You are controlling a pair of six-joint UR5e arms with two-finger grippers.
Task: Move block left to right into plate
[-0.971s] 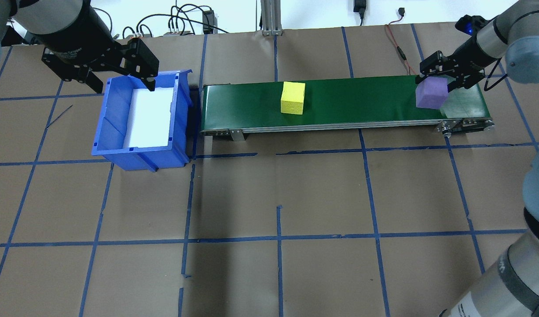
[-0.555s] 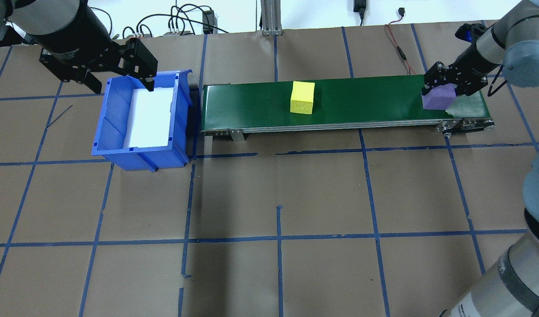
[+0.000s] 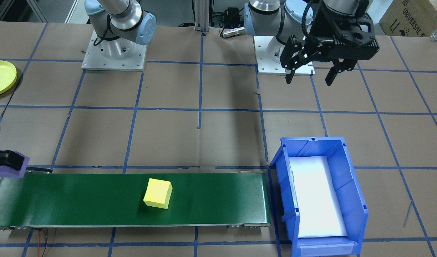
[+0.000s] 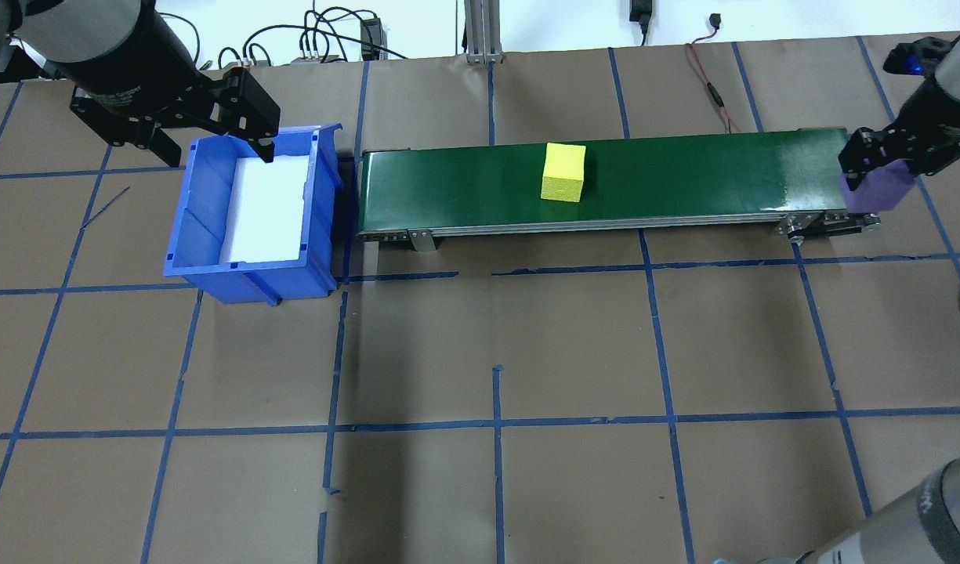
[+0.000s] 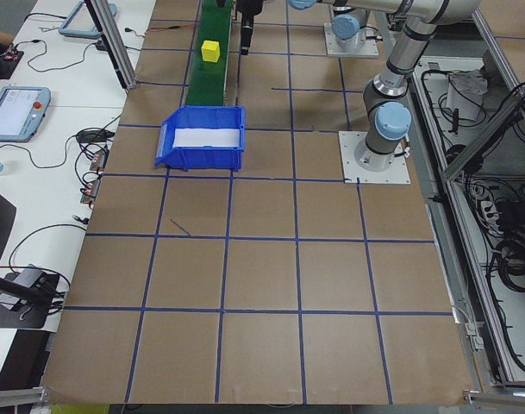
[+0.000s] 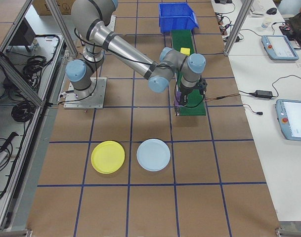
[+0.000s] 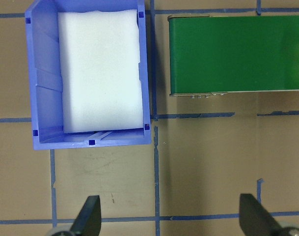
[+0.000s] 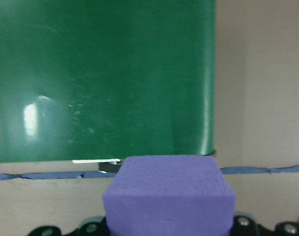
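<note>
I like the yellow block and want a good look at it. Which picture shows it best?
The exterior front-facing view: the yellow block looks biggest there, alone on the green belt, top and sides clear. The overhead exterior view shows it clearly too, a bit smaller. Both side views show only a tiny yellow speck. Neither wrist view shows it.

table top [image 4: 574,352]: brown paper, blue tape grid
side bench [image 6: 259,74]: white, right of gripper, holding cables and pendants
</note>
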